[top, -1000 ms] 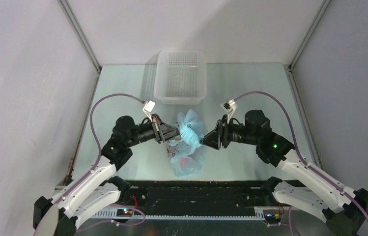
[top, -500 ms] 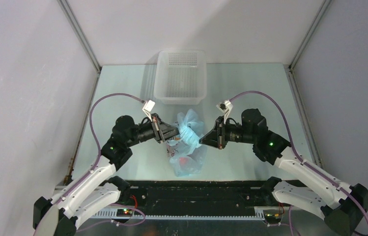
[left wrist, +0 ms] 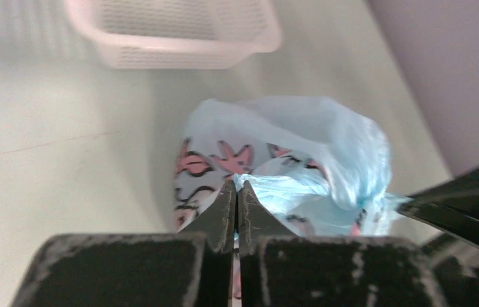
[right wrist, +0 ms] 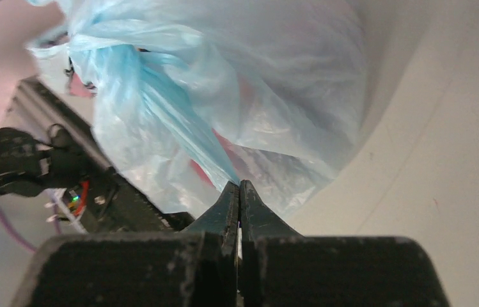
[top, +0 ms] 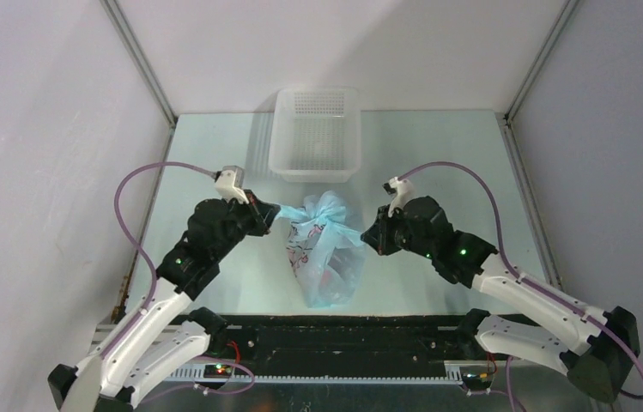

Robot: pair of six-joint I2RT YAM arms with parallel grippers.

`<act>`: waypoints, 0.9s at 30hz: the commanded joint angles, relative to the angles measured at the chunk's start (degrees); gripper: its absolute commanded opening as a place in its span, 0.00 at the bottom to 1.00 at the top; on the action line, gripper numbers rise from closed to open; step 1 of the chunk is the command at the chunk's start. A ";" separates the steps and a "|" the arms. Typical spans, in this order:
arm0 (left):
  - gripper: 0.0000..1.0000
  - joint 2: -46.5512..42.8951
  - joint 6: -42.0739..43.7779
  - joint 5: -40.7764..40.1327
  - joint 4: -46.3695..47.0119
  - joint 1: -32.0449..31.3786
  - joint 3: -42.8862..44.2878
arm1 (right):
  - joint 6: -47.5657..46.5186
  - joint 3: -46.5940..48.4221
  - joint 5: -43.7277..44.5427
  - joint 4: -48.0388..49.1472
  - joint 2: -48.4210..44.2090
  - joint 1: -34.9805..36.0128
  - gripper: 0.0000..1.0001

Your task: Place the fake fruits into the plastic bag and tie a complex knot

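Observation:
The light-blue plastic bag (top: 324,257) with pink and black prints lies mid-table, red fake fruit (top: 324,280) dimly showing through it. Its top is gathered into a knot (top: 322,215). My left gripper (top: 271,215) is shut on a strip of the bag's plastic stretched out to the left; in the left wrist view the left gripper (left wrist: 236,187) pinches the plastic (left wrist: 288,185). My right gripper (top: 367,237) is shut on a tail at the bag's right; the right wrist view shows the right gripper (right wrist: 239,185) clamping a taut twisted blue tail (right wrist: 179,121). Grapes and the orange fruit are hidden.
A white perforated basket (top: 316,133) stands just behind the bag, also in the left wrist view (left wrist: 172,32). Grey walls enclose the table on the left, right and back. The black rail (top: 326,339) with the arm bases runs along the near edge.
My left gripper has pulled back to the left, drawing a strip of bag plastic out with it. My right gripper shifted slightly and turned. The bag's top has stretched wider.

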 commanded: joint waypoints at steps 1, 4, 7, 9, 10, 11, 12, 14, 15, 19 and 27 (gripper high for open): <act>0.00 0.36 7.71 -20.44 -4.58 0.99 0.33 | 1.33 -2.13 14.65 -8.60 2.19 1.91 0.00; 0.00 1.42 7.62 -26.13 -7.88 0.97 0.87 | 2.58 -3.58 15.78 -9.13 3.49 2.17 0.00; 0.00 0.47 7.32 -26.85 -9.40 1.00 0.87 | 2.68 -4.54 14.63 -8.52 3.91 2.36 0.00; 0.00 -1.85 6.56 -21.75 -7.27 1.00 -0.33 | 1.95 -4.63 12.63 -7.38 3.33 2.49 0.00; 0.00 -2.65 5.87 -19.34 -6.39 1.00 -0.84 | 1.72 -4.66 10.74 -6.76 2.84 2.46 0.00; 0.02 -4.39 3.81 -15.29 -4.62 1.00 -1.83 | 1.26 -4.66 9.78 -5.49 2.66 2.50 0.00; 0.15 -5.23 2.25 -13.43 -3.96 1.00 -2.25 | 1.15 -4.60 8.03 -4.85 2.30 2.51 0.00; 0.47 -7.41 -3.18 -9.31 -2.21 1.02 -3.66 | 1.61 -4.62 6.15 -3.21 1.83 2.52 0.00; 0.57 -8.76 -6.82 -7.33 -0.90 1.00 -5.10 | 2.08 -4.60 5.64 -2.31 1.76 2.49 0.00; 0.95 -11.75 -16.77 -5.57 4.33 1.08 -11.31 | 2.88 -4.59 2.69 -0.27 1.76 2.51 0.00; 0.99 -7.94 -25.97 -1.51 18.33 1.28 -18.42 | 2.97 -4.58 0.80 0.88 1.30 2.96 0.00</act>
